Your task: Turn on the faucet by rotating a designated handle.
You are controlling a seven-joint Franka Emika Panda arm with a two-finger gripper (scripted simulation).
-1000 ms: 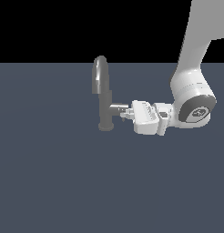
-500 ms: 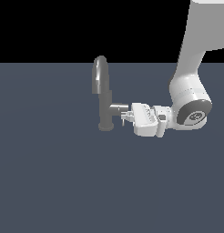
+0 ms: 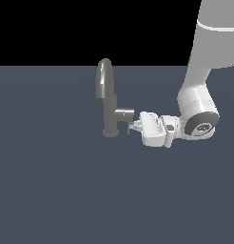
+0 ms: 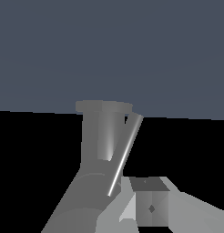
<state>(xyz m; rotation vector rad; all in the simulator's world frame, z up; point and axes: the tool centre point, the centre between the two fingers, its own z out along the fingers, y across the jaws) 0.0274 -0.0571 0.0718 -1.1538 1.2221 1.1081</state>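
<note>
Here the gripper (image 3: 133, 127) reaches in sideways from the exterior view's right, its fingertips at the end of the stubby cylinder branching off the faucet (image 3: 108, 102). In the wrist view one finger (image 4: 150, 207) shows, with the thin handle (image 4: 125, 154) slanting just beside its tip, seemingly touching. Whether the fingers are apart or clamped cannot be told. The faucet stands upright on the floor (image 3: 66, 190), just beyond the fingertips.

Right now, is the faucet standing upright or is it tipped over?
Upright. In the exterior view the faucet has its round base flat on the floor, its column vertical and its arched spout on top. The tool is beside its side stub.
</note>
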